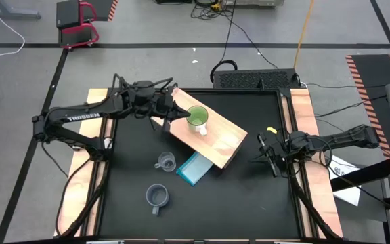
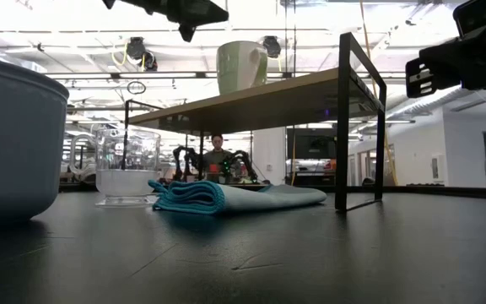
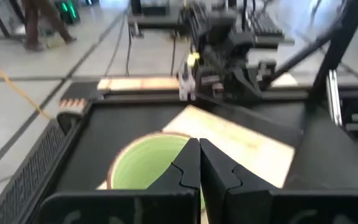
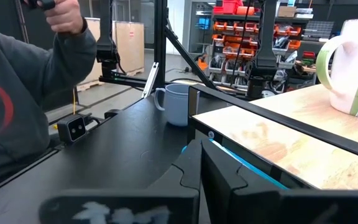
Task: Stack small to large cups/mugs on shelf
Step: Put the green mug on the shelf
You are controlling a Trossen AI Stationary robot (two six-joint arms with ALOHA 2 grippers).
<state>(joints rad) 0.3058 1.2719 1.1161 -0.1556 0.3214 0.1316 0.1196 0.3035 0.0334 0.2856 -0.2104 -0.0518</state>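
The lime-green mug (image 1: 197, 120) with a white handle stands upright on the light wooden shelf (image 1: 215, 146), also seen in the low view (image 2: 241, 66). The clear glass cup (image 1: 166, 162) and the grey-blue mug (image 1: 156, 196) stand on the black table in front of the shelf. My left gripper (image 1: 179, 113) hovers shut just left of and above the green mug (image 3: 145, 171), apart from it in the low view (image 2: 191, 21). My right gripper (image 1: 261, 158) waits shut off the shelf's right end, its fingers (image 4: 197, 171) pointing at the shelf edge (image 4: 272, 118).
A folded light-blue cloth (image 1: 195, 168) lies on the table, partly under the shelf's near edge, next to the glass cup (image 2: 127, 165). The shelf stands on thin dark legs (image 2: 342, 127). A person (image 4: 17, 99) sits beyond the table's near side.
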